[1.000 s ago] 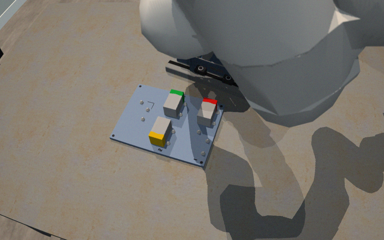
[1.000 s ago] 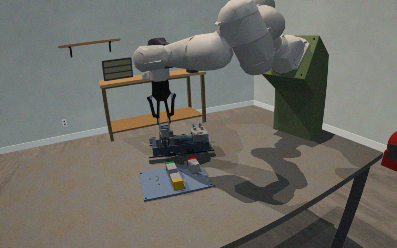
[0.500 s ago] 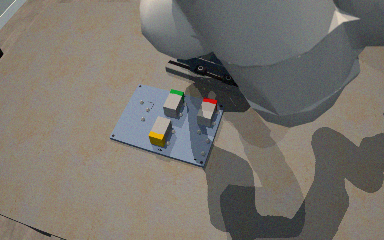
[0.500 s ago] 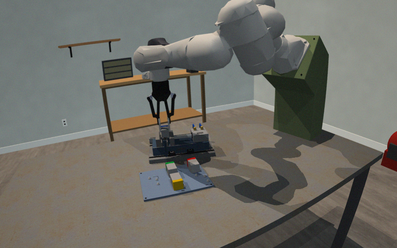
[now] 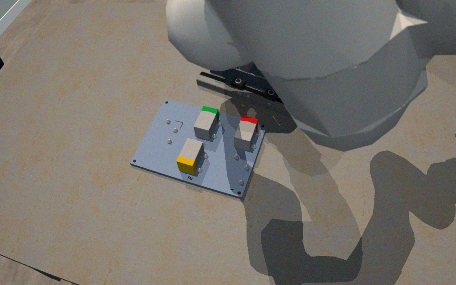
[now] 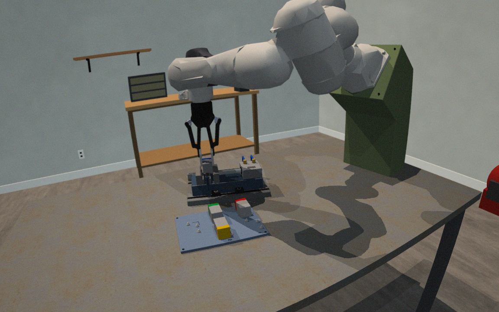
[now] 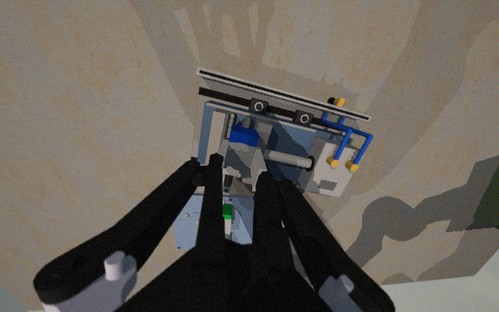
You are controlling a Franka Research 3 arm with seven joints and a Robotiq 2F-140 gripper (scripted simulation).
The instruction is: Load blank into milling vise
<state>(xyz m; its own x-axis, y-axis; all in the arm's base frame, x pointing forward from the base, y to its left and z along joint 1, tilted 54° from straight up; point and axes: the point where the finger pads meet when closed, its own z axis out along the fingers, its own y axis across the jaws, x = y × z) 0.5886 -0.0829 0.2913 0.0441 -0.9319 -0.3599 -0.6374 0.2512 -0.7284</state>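
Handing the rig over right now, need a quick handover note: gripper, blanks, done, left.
Gripper: shut on the grey blank with the blue end, held at the blue milling vise.
Green-ended blank, red-ended blank and yellow-ended blank: all on the light blue infeed plate.
Done: pick and carry to the vise.
Left: confirm seating against the fixed jaw and work stop (cannot tell from these views), release, retreat.
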